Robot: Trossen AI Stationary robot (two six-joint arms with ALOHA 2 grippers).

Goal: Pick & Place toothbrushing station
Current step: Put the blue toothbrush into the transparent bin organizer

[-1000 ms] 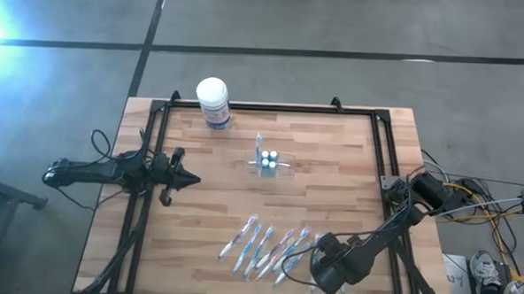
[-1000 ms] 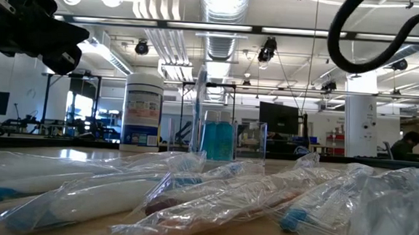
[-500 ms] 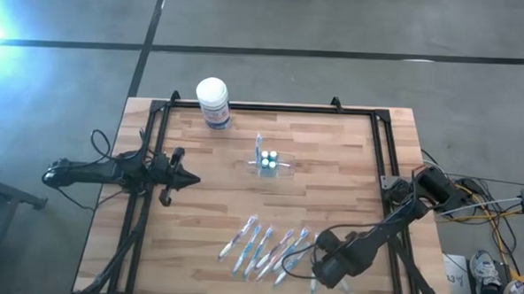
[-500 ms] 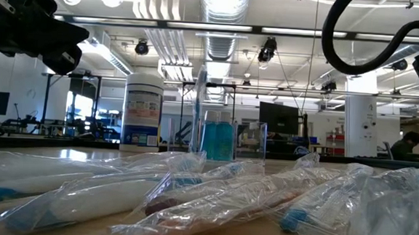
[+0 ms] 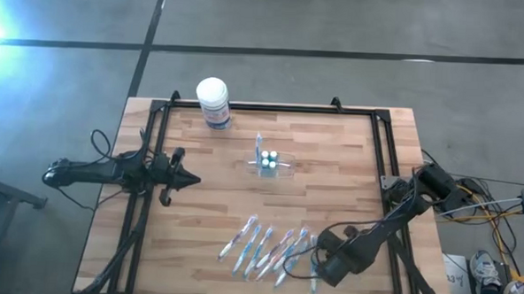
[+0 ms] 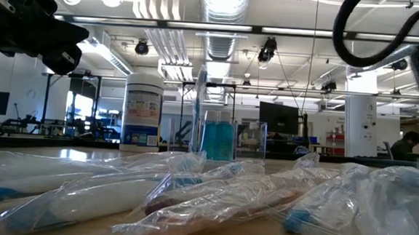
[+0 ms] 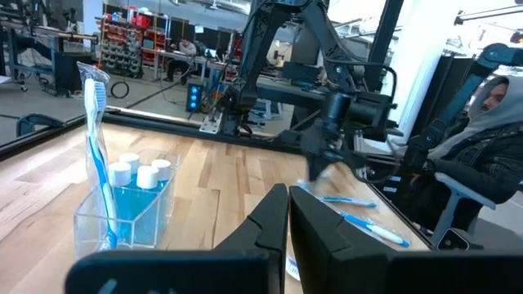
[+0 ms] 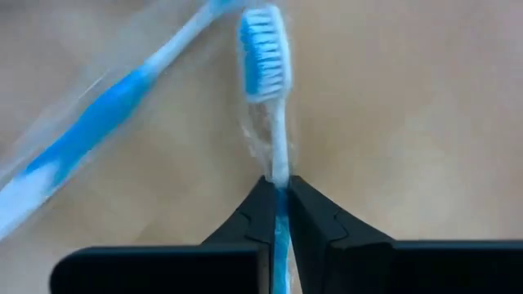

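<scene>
The toothbrushing station [image 5: 268, 163], a clear holder with a blue toothbrush and small bottles in it, stands upright mid-table, also in the low view [image 6: 219, 141] and the left wrist view [image 7: 122, 208]. Several toothbrushes in clear wrappers [image 5: 266, 246] lie near the front edge. My right gripper [image 5: 328, 263] points down at the right end of that row, shut on one wrapped blue-and-white toothbrush [image 8: 265, 73]. My left gripper [image 5: 191, 179] hovers shut and level at the table's left edge, holding nothing. My right gripper pinches the toothbrush's thin neck [image 8: 280, 181], below the bristle head, between its two fingers [image 8: 260, 214], clear wrapper included. The fingers come from above, pointing down, and lie across the brush. Whether the brush is off the table I cannot tell.
A white tub with a blue label [image 5: 213, 100] stands at the far left of the table. A black frame [image 5: 382, 143] runs along the table's edges. Bare wood lies between the station and the row of toothbrushes. A seated person [image 7: 482, 147] is beyond the right side.
My right gripper has shifted a little toward the table's far edge and rolled about its own axis. In the low view the wrapped toothbrushes at the right have stirred.
</scene>
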